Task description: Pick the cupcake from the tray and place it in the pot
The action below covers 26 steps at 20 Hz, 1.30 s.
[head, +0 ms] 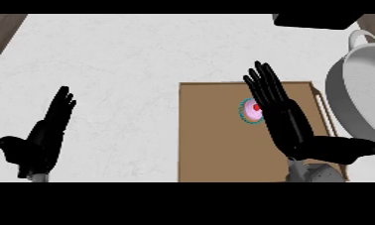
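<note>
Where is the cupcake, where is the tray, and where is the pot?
cupcake [251,109]: head view, on its pink top beside the right hand.
tray [212,135]: head view, on a bare part of its brown floor.
pot [359,83]: head view, on its grey inner wall.

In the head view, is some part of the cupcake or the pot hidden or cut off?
Head view: the right hand covers the cupcake's right side; the pot is cut off by the picture's right edge; the tray is partly covered by the right hand.

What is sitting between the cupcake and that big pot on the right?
In the head view, the right hand rises between the cupcake and the pot, above the tray.
</note>
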Tool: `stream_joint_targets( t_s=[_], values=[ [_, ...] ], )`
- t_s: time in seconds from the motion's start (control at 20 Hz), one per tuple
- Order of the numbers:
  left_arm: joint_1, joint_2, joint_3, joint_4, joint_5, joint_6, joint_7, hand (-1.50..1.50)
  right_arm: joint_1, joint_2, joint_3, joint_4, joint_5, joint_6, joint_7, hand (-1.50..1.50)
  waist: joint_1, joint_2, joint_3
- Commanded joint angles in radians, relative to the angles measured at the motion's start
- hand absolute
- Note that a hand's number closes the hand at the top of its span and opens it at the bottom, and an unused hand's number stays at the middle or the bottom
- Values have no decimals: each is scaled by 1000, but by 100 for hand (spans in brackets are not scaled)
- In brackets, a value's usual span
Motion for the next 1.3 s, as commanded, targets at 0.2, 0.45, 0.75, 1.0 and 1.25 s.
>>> stream_joint_targets(
  t_s=[0.2,0.45,0.75,1.0,1.25],
  values=[
    [-85,-7,-137,56,-38,-99,101,0,-129,-220,98,97,202,71,225,150,-46,-26,44],
    [-83,-47,-184,68,-21,-118,154,0,-119,-191,-3,49,541,-328,-20,-150,-96,-38,48],
    [-193,-65,-161,135,-3,-162,217,0,-23,-154,-36,-207,495,-354,-48,-150,-60,-37,47],
    [-155,-51,-137,159,-16,-198,141,0,-46,-297,-7,-301,550,-228,337,-150,-50,-38,44],
    [-175,-83,-149,190,-41,-187,133,0,-202,-324,-50,-322,459,-126,677,-150,-39,-34,45]
  ],
)
